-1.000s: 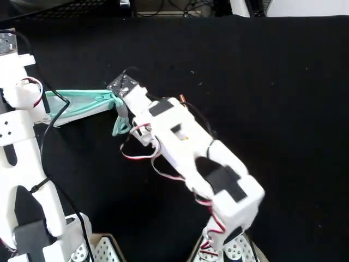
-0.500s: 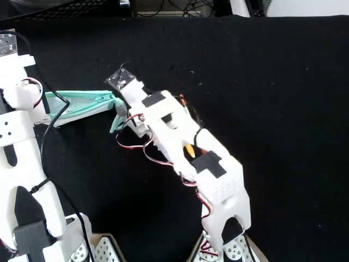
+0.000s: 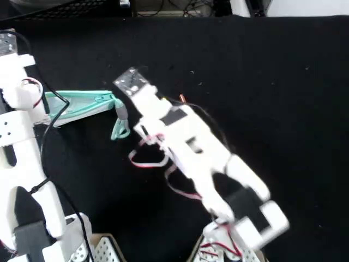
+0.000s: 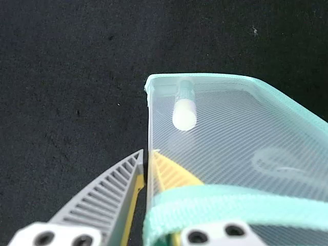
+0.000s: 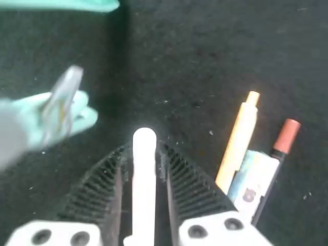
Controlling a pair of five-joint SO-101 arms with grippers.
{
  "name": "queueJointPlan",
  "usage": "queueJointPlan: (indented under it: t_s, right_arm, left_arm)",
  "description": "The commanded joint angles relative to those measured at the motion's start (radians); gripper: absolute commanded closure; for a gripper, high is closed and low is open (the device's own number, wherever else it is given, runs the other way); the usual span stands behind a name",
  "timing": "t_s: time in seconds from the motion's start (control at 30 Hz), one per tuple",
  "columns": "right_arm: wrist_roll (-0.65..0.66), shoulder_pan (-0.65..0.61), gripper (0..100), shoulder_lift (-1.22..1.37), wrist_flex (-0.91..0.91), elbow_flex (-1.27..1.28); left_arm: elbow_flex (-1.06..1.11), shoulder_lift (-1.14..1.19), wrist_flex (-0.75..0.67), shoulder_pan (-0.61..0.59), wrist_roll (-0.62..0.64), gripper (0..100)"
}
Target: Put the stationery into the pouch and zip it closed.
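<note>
A clear pouch with a teal edge lies at the left, and a white cylinder shows inside it. My left gripper is shut on the pouch's wall, one finger outside and one inside. The pouch's teal strap hangs off its zipper end, blurred in the right wrist view. Just beyond that end my right gripper is shut on a white pen; from above it sits beside the pouch's tip. An orange pen, a red-capped pen and a small pale blue item lie together on the cloth.
A black cloth covers the table, with open room to the right and back. The arm bases stand at the front edge, and loose red and white wires hang under the right arm.
The right arm's gripper end has drawn slightly back and to the right from the pouch's tip, and its rear links swung down to the right. The left arm and pouch stayed still.
</note>
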Motion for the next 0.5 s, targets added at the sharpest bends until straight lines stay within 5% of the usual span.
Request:
queueJointPlan:
  t_s: [0.0, 0.27, 0.47]
  right_arm:
    - [-0.008, 0.011, 98.7, -0.160, -0.051, 0.170]
    - [-0.002, 0.009, 97.9, -0.070, 0.118, 0.196]
    - [0.000, 0.009, 85.0, 0.154, 0.270, 0.028]
  left_arm:
    - [-0.004, -0.006, -0.009, -0.012, -0.003, 97]
    - [-0.005, -0.006, -0.009, -0.012, -0.003, 97]
    - [-0.005, -0.006, -0.009, -0.012, -0.003, 97]
